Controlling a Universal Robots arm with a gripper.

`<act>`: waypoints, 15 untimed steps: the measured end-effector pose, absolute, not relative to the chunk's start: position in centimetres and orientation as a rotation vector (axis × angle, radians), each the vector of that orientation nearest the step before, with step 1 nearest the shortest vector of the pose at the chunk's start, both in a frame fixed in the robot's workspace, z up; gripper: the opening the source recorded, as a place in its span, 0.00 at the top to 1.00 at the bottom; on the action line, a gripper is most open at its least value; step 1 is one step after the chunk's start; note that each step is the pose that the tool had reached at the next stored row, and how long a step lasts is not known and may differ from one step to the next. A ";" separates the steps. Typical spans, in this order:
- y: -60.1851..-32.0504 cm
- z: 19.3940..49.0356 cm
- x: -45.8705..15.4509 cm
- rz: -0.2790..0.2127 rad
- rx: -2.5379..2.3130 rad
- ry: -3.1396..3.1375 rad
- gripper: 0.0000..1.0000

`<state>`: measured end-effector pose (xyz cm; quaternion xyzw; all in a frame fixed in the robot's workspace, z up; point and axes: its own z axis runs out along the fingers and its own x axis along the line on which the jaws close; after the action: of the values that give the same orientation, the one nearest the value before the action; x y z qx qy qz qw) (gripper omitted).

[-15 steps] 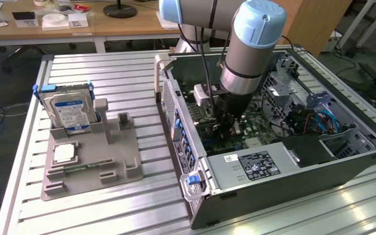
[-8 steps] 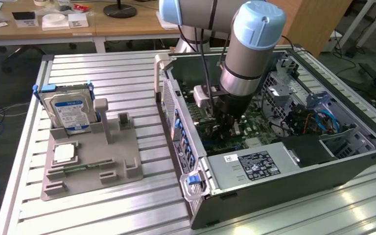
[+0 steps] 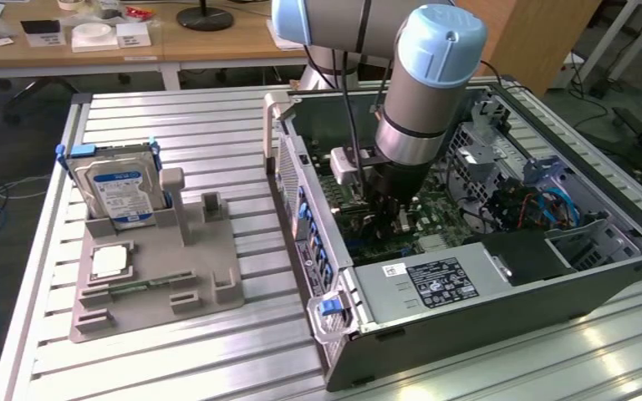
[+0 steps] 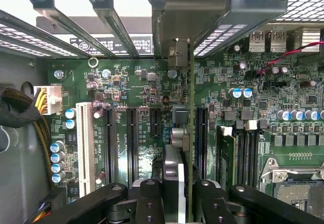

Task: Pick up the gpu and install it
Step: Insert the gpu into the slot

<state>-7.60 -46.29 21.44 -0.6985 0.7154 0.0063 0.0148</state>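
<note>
Where the table (image 3: 187,109) carries the grey fixture (image 3: 154,276) at the exterior view's left, the hard drive (image 3: 120,188) stands upright. Rightward, inside the open computer case (image 3: 500,284), the hand (image 4: 174,193) is clamped on the gpu (image 4: 178,127), held edge-on, apparently seated over a motherboard (image 4: 131,82) slot.

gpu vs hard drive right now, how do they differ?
Place: the gpu is down inside the open PC case, above the motherboard slots; the hard drive sits in the grey holder on the table.
Hold: the gripper clamps the gpu; nothing touches the hard drive.
Look: the gpu is a thin, dark card; the hard drive is silver with a blue-white label.
Both stand on edge.
</note>
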 end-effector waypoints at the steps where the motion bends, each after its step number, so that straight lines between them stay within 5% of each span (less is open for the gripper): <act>1: -46.3 21.4 -7.6 0.020 -2.174 2.227 0.72; 15: -46.3 21.1 -7.6 0.020 -2.174 2.226 0.72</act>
<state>-7.61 -46.29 21.08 -0.6985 0.7154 0.0064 0.0150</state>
